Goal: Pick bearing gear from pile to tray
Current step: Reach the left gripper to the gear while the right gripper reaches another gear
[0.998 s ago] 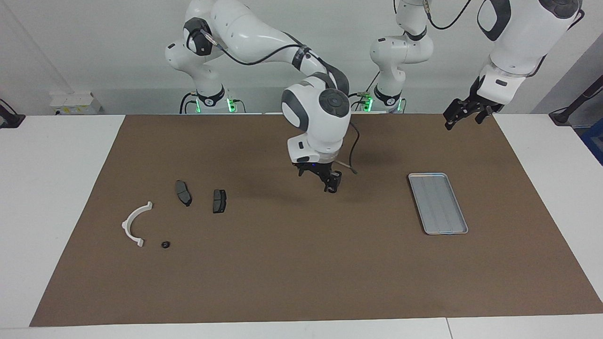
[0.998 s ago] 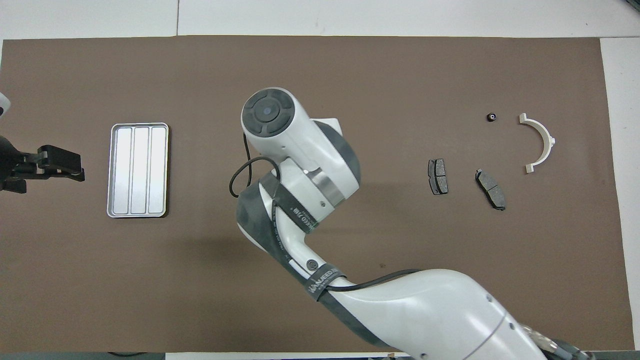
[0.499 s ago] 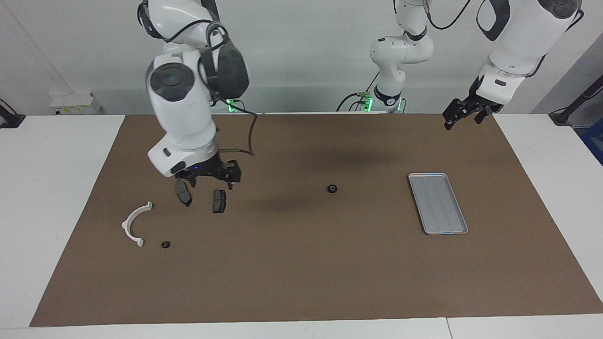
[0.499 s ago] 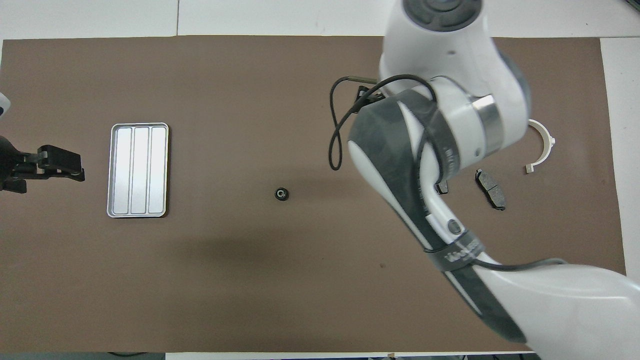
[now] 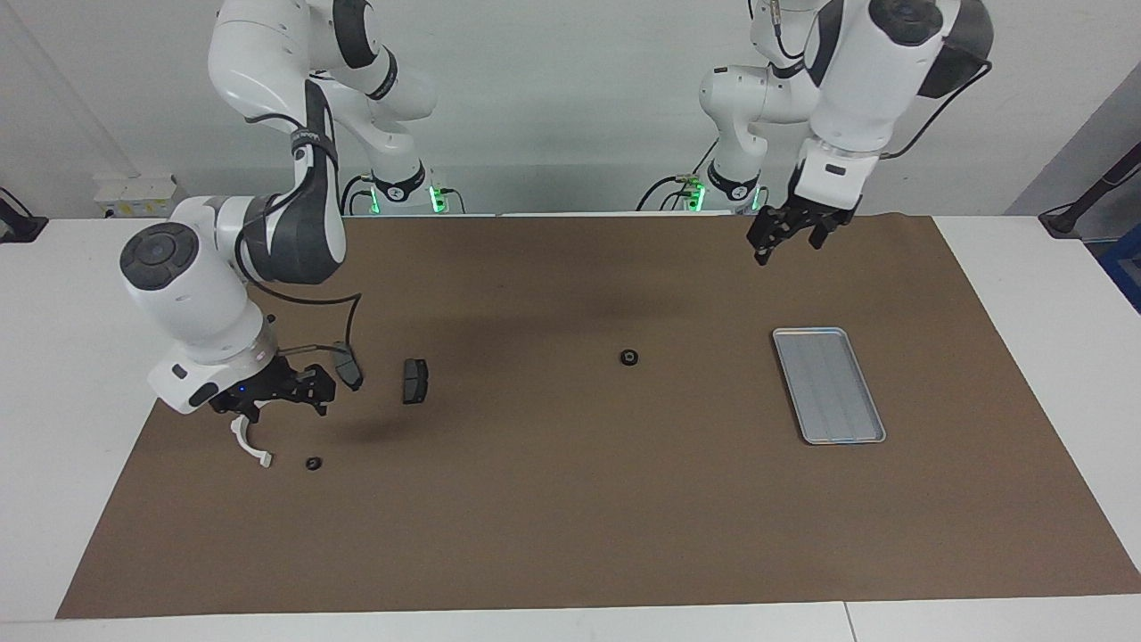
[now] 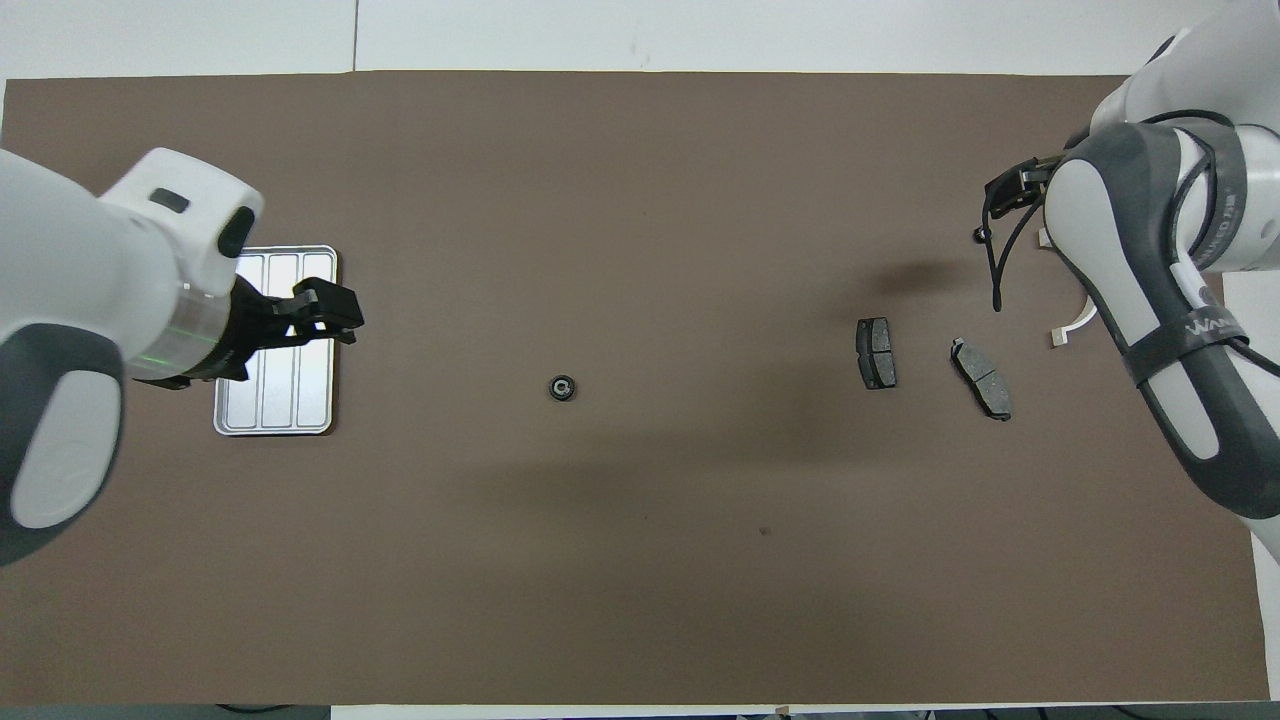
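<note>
White table (image 5: 98,294) under a brown mat (image 5: 570,517); on the mat: tray (image 5: 829,385), 2 brake pads (image 5: 414,381), bracket (image 5: 251,450), 2 black rings (image 5: 629,358).

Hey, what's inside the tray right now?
Nothing shows in the tray: the facing view has its ribbed floor bare. In the overhead view the left gripper, up in the air, covers part of it. Two bearing gears lie on the mat, outside the tray.

We see a robotics lab: two white robot arms (image 5: 294,178) mounted at a white table (image 5: 98,294) covered by a brown mat (image 5: 553,499), plain pale wall (image 5: 553,107), loose cables (image 5: 664,183), green indicator lights (image 5: 434,198) at the arm bases.
</note>
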Controlling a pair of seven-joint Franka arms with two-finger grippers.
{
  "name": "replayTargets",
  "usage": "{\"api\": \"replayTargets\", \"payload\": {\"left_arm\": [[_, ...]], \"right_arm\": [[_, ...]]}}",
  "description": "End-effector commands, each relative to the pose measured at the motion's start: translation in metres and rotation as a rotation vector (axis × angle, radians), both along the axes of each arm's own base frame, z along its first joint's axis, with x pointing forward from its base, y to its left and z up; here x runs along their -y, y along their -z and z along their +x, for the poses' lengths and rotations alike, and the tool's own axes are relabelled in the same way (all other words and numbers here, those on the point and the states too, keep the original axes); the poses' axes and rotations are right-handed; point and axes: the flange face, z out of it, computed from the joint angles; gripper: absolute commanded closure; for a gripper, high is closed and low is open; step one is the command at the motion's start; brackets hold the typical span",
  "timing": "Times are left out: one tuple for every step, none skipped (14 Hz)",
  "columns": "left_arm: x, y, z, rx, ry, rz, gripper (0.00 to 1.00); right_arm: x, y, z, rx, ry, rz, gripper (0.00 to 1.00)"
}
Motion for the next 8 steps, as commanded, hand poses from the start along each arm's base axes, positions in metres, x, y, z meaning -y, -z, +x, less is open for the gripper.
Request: {"api": "replayTargets", "payload": {"left_arm": [[0.074,0.063,0.013,-0.013,-0.121,-0.018,0.00],[0.096,0.091,0.015,-0.014,-0.144,-0.015,0.00],[0.105,0.109,0.018,0.001,-0.145,-0.024,0.00],[0.115,0.136,0.018,-0.007,-0.138,-0.022,0.00],[0.140,0.171,0.016,-0.037,-0.132,-0.003,0.00],[0.152,0.195,0.017,-0.046,-0.141,0.012,0.00],[0.155,0.209,0.018,-0.035,-0.156,0.008,0.00],[0.155,0.225,0.015,-0.021,-0.176,-0.003,0.00]], "right_arm": [[0.006,0.036,-0.017,0.022,0.008,0.013,0.00],[0.008,0.047,-0.016,0.024,0.026,0.014,0.00],[0.011,0.061,-0.013,0.016,0.038,0.015,0.00],[0.010,0.068,-0.011,0.020,0.047,0.021,0.00],[0.011,0.075,-0.009,0.019,0.062,0.021,0.00],[0.012,0.080,-0.008,0.017,0.068,0.020,0.00],[0.012,0.088,-0.005,0.019,0.066,0.019,0.00],[0.013,0.093,-0.002,0.039,0.064,0.015,0.00]]}}
